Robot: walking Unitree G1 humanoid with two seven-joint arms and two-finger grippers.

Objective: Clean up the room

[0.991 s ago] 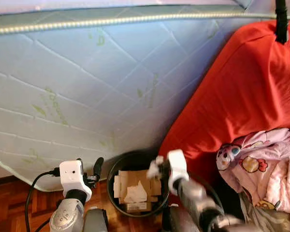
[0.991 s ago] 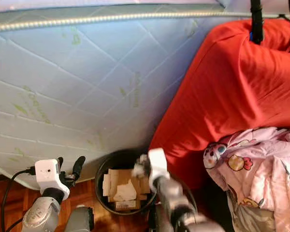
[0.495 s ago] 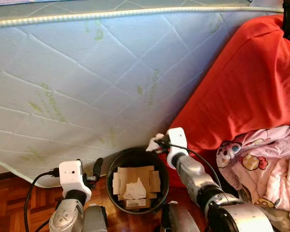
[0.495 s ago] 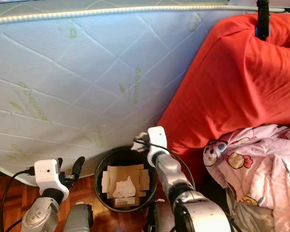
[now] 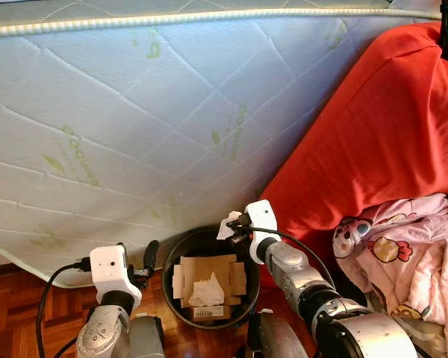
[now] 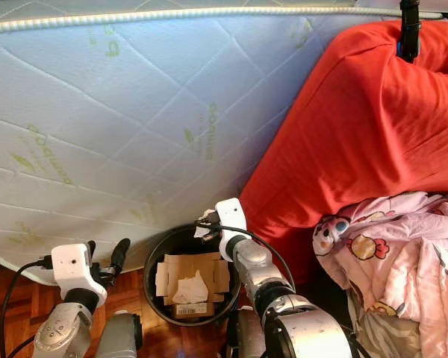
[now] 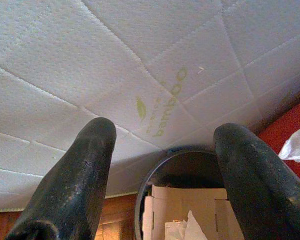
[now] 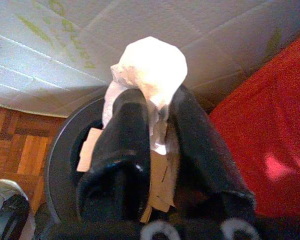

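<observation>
1. I see the right gripper [image 8: 157,112] clamped on a crumpled white tissue [image 8: 149,70], its two black fingers [image 8: 127,130] pressed against the wad from both sides, with the bulk of the paper bulging out past the tips.
2. In the head views, that gripper sits just above the far right rim of the black bin [image 5: 173,257], close to where the red cover starts (the tissue is a small white scrap at the tip there, [image 5: 228,226]).
3. The bin stands on the wooden parquet floor [image 5: 15,317], tucked against the foot of the mattress.
4. Inside the bin I can make out flattened brown cardboard [image 5: 209,272] and another crumpled white paper [image 5: 207,292] lying on top of it.
5. The left gripper [image 7: 162,165] is spread wide, nothing between its fingers, and it points toward the mattress; through the gap I see the mattress and the bin's rim.
6. On the head camera the left arm is low on the left, beside the bin, with a black cable looping off its white wrist housing [image 5: 109,270].
7. The pale quilted mattress [image 5: 134,112] with green leaf prints leans upright across most of the scene behind the bin.
8. To the right is a large bulk under a red cover [image 5: 381,142], and against its lower part lies a pink blanket [image 5: 411,253] with cartoon prints.
</observation>
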